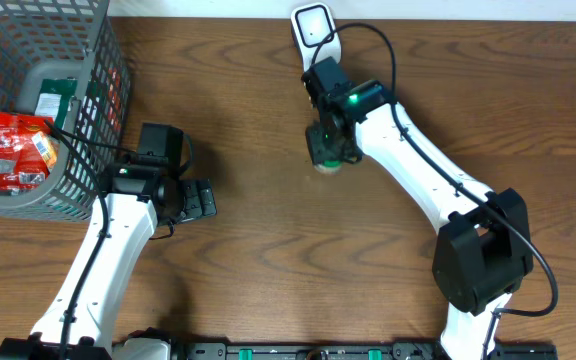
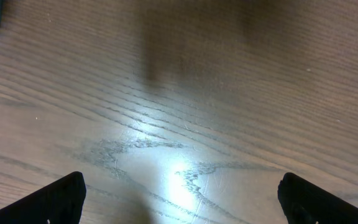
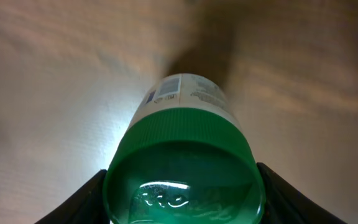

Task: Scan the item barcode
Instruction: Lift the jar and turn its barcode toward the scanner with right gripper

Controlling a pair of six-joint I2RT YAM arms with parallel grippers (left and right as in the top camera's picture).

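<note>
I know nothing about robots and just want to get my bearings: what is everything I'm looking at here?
table: one, brown wood, under everything
basket: one, grey wire, on the table's left side
snack packet: one, red, inside the basket
green packet: one, inside the basket, behind the red one
scanner: one, white, far middle of the table
bottle: one, green cap, pale label, near the scanner
left gripper: one, black, open, over bare wood
right gripper: one, black, closed on the bottle

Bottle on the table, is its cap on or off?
On. In the right wrist view the green cap sits squarely over the top of the bottle, its ribbed skirt covering the neck with no gap showing.
</note>
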